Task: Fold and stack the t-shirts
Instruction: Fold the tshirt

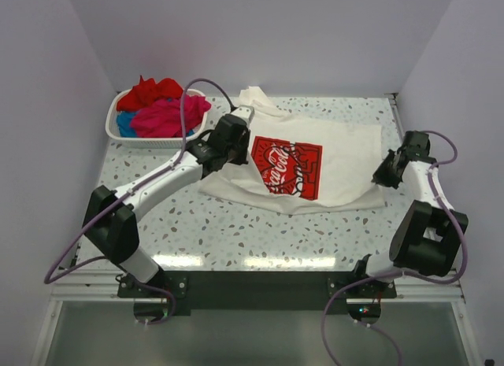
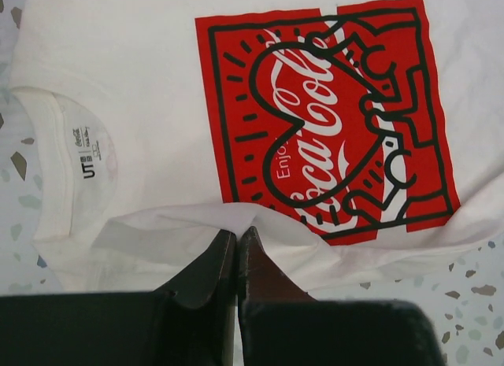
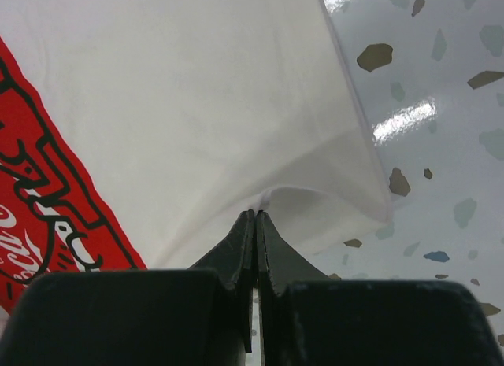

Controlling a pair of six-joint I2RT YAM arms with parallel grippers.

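**Desk:** Where was the shirt?

**Me:** I saw the white t-shirt [image 1: 339, 157] lying print-up on the speckled table [image 1: 236, 232], a little right of centre. Both pincers were on it. My left gripper [image 2: 238, 236] had its fingers pressed together on a raised fold of white cloth at the shirt's edge, just beside the red Coca-Cola print [image 2: 327, 118]. My right gripper [image 3: 256, 216] was closed the same way on a small pucker of plain white cloth near a corner of the shirt.

**Desk:** And the arms?

**Me:** The left arm [image 1: 157, 185] ran low and diagonally from its near-left base toward the far right and ended at the collar end of the shirt. The right arm [image 1: 425, 224] was folded tight. Its elbow sat near the base, the forearm went up the right side, and the wrist turned inward to the shirt's right edge.

**Desk:** Which way did it lie?

**Me:** Its long axis ran left to right across the table. The collar [image 2: 55, 169] was at the left end and the hem pointed toward the right arm.

**Desk:** And the other shirts?

**Me:** A white slatted basket [image 1: 126, 134] sat at the far left corner, close to the shirt. It held a red tee [image 1: 153, 90], a magenta-pink tee [image 1: 169, 118] and a blue tee [image 1: 124, 123], all bunched together.
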